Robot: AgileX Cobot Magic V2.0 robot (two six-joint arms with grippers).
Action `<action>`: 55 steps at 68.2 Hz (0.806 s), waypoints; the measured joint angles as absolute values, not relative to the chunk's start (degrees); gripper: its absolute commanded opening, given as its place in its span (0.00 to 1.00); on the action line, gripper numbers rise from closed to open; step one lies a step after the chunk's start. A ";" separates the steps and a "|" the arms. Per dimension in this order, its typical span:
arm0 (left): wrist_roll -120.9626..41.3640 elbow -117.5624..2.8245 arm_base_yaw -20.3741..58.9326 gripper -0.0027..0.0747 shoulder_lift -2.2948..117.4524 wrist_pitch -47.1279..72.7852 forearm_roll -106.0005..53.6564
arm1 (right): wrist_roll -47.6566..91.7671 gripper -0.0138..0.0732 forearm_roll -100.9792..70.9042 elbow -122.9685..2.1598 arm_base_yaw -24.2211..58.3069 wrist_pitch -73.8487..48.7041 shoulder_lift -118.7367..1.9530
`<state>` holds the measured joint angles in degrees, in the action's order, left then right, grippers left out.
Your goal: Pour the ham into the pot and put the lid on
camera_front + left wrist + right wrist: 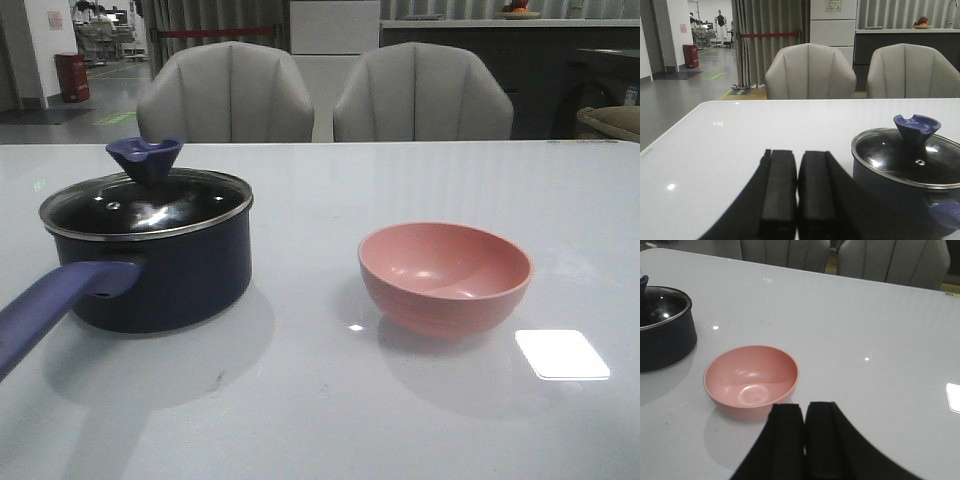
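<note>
On the table (300, 420), lidded pot (165, 280), bare pink bowl (445, 275); both end effectors together.

Two grey padded shell-backed chairs (225, 92) (422, 93) stand at the far edge of the glossy white table (400, 190); a red bin (71, 77) stands beyond its far left corner.
</note>
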<state>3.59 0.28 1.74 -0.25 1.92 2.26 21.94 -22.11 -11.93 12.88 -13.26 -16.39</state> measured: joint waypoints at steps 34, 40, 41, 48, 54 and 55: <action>3.72 0.28 1.74 0.19 -0.25 1.92 2.26 | 10.59 0.33 -7.58 -7.34 9.54 -8.04 -10.70; 3.72 0.28 1.74 0.19 -0.25 1.92 2.26 | 4.44 0.33 -2.05 -4.41 8.50 -5.39 -7.95; 3.72 0.28 1.74 0.19 -0.25 1.92 2.26 | 3.76 0.33 -1.47 -3.62 8.39 -4.97 -7.55; 3.72 0.28 1.74 0.19 -0.25 1.92 2.26 | 0.38 0.33 0.81 0.13 8.05 -2.14 -4.24; 3.72 0.28 1.74 0.19 -0.25 1.92 2.26 | -0.98 0.33 1.18 1.45 8.05 -1.58 -1.64; 3.72 0.28 1.74 0.19 -0.25 1.92 2.26 | -1.14 0.33 1.29 1.48 8.05 -1.58 -0.99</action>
